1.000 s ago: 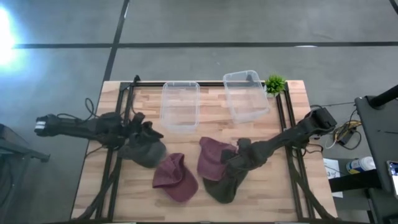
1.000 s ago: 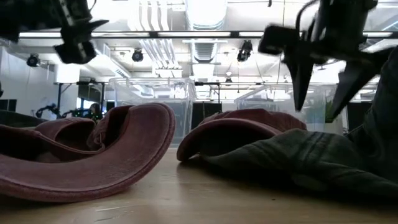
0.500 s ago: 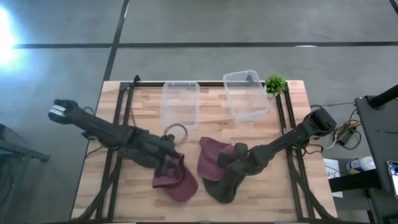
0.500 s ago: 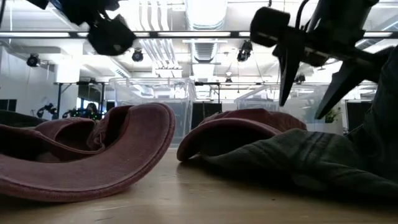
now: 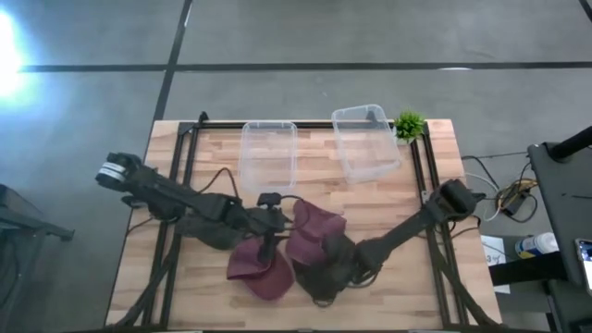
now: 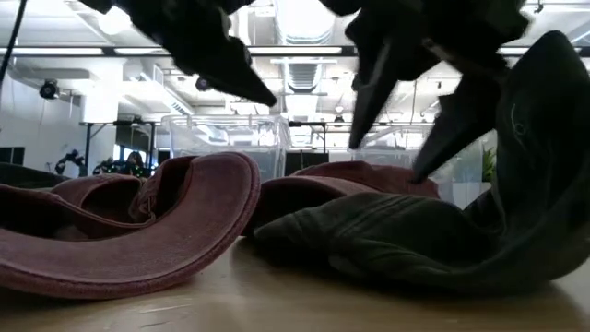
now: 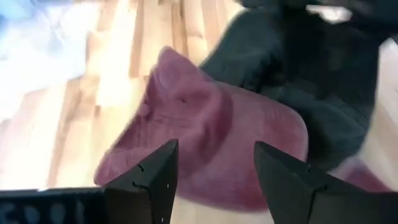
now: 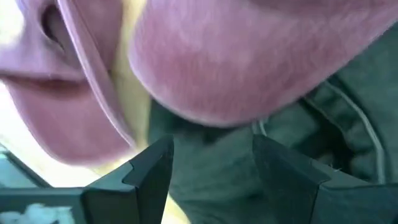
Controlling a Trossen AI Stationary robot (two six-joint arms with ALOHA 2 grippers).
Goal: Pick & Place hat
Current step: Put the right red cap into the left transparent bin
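Several caps lie on the wooden table. One maroon cap [image 5: 259, 270] lies near the front, a second maroon cap [image 5: 313, 229] right of it. A dark green cap [image 5: 324, 276] [image 6: 415, 242] lies partly under the second; its right side stands up. Another dark cap [image 5: 211, 229] lies under my left arm. My left gripper [image 5: 269, 242] [image 7: 214, 149] hangs open above the gap between the maroon caps, facing the second one [image 7: 211, 134]. My right gripper [image 5: 330, 259] [image 8: 211, 140] is open, low over the dark green cap [image 8: 249, 180] at the maroon cap's edge [image 8: 236, 68]. My left gripper touches nothing. My right gripper comes slanting down from the table's right, its open fingers [image 6: 433, 148] astride the dark green cap's crown beside the maroon cap. Whether the fingertips touch the cloth cannot be told.
Two clear plastic bins [image 5: 268, 157] [image 5: 365, 141] stand at the table's far side, a small green plant [image 5: 409, 125] at the far right corner. Black frame rails [image 5: 176, 194] run along both sides. Bare wood shows at the near left and near right.
My left gripper has swung from over the dark cap at the left toward the table's right, and stands between the maroon caps. My right gripper has moved down and toward the left and near edge. The dark green cap has bunched and shifted left, its right side standing higher.
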